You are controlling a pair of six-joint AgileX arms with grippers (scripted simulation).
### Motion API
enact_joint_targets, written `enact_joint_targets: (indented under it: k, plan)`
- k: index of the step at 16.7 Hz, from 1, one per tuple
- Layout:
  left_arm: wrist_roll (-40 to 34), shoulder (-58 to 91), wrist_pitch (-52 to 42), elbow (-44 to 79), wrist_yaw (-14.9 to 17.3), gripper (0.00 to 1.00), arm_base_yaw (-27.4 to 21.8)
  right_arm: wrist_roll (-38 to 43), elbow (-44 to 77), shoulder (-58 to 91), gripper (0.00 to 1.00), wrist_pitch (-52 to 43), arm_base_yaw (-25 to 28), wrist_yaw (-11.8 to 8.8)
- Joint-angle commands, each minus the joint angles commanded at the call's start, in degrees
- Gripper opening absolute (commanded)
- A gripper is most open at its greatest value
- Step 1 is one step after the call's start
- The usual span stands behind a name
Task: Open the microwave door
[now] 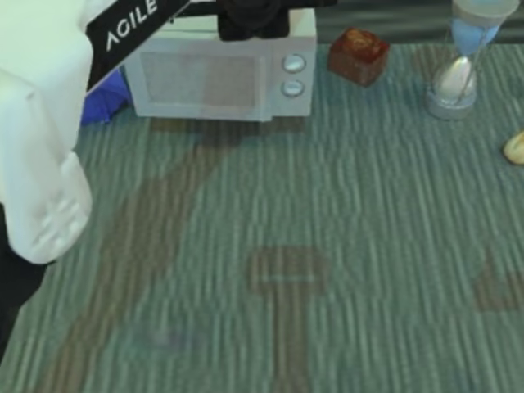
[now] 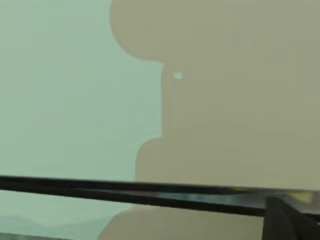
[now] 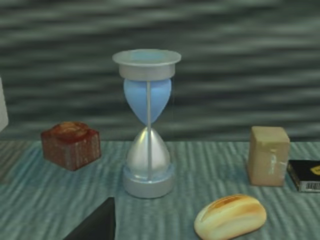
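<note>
Top view shows your microwave [image 1: 221,70] at the bench's far left, door [image 1: 201,79] slightly ajar; left tool [image 1: 254,18] above it (grip state unclear) could miss the door's edge.

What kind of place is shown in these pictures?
Probably a rendered tabletop test scene, not a real kitchen: a microwave, an hourglass and a bread roll stand unrelated on a striped green table.
</note>
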Motion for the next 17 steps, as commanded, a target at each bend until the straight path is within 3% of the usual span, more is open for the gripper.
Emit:
enact_joint_targets:
  k: [5,17]
  plan:
    - [-1.2,-2.5,3.3,-9.3,-0.1,0.0,-0.9,0.0,0.0,0.0,1.0,0.0,0.0,0.0]
    - [-1.2,-2.5,3.4,-9.5,-0.2,0.0,-0.9,0.0,0.0,0.0,1.0,0.0,0.0,0.0]
